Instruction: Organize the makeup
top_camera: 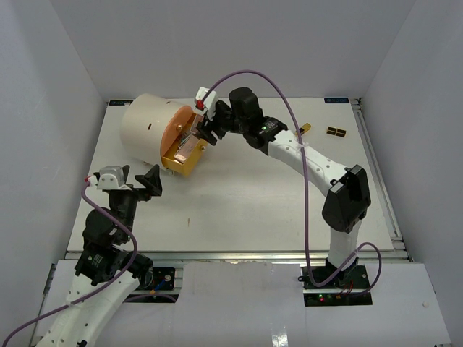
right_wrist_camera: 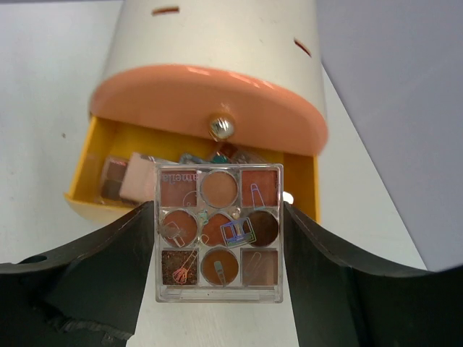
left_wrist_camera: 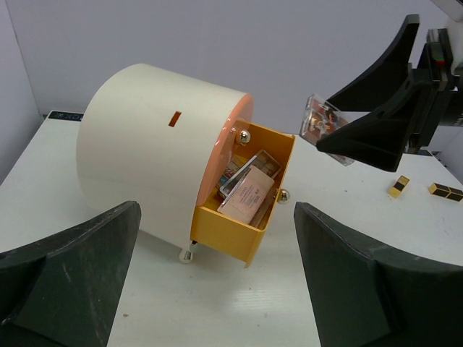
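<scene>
Between pale grey walls, on a white table [top_camera: 239, 210], from the left: left gripper [top_camera: 148, 182] spread wide and empty, near the front-left edge. Next, cream cylinder [top_camera: 145, 129] on its side, yellow drawer [left_wrist_camera: 239, 228] open with palettes inside; right gripper [top_camera: 205, 130] clamped on a square eyeshadow palette [right_wrist_camera: 219, 231] just above that drawer. Far right by the back edge, lipstick tube [top_camera: 306, 129] and black-gold compact [top_camera: 336, 131], lying slightly apart.

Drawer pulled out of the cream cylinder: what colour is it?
Yellow. The drawer shows best in the left wrist view.
</scene>
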Motion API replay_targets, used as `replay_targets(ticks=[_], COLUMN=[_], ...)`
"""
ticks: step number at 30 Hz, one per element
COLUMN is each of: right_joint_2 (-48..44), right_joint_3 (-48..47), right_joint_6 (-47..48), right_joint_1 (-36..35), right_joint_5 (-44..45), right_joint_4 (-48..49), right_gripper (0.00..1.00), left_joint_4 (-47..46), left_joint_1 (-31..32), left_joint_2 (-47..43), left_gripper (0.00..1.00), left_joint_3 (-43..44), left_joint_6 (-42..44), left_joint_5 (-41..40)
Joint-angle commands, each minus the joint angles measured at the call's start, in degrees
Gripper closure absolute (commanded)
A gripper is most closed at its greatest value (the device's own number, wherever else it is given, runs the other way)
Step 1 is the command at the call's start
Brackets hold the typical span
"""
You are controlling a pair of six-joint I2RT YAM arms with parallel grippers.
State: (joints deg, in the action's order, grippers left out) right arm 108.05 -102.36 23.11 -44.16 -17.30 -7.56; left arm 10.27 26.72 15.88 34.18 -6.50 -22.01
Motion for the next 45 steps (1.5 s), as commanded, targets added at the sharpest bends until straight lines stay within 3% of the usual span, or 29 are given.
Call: replay_targets(ticks=[1, 7, 17, 34, 40, 45], right_joint_2=[5.24, 8.74, 13.15, 14.83, 12.69, 6.85], right_joint_3=[-8.18, -12.04, -13.48, -12.71, -12.34, -11.54], right_joint_6=[-6.29, -8.93, -11.15, -12.65, -12.25, -8.32], right_joint_1=[-1.54, -2.79, -4.26, -5.23, -5.16, -3.45], right_joint_5=[-2.12, -0.62, 4.29, 7.02, 6.38, -2.20], right_joint_4=[0.27, 1.29, 3.95, 5.27, 4.07, -1.00], right_gripper=[0.85, 0.82, 0.65, 0.02, 0.02, 0.02], left_joint_4=[-0.43, -0.52, -0.52, -0.52, -0.59, -1.06], left_joint_1=[-0.35, -0.42, -0.44, -0.44, -0.44, -0.44], left_joint_2=[-0.50, -0.87, -0.94, -0.64, -0.26, 1.63], left_gripper=[0.02, 0.02, 0.02, 0.02, 0.02, 0.02], left_joint_3=[-0.53, -0.59, -0.52, -0.57, -0.68, -0.70], left_joint_6=[-0.18, -0.18, -0.18, -0.22, -0.18, 0.08], left_joint_5=[-0.58, -0.60, -0.40, -0.45, 1.55, 7.38])
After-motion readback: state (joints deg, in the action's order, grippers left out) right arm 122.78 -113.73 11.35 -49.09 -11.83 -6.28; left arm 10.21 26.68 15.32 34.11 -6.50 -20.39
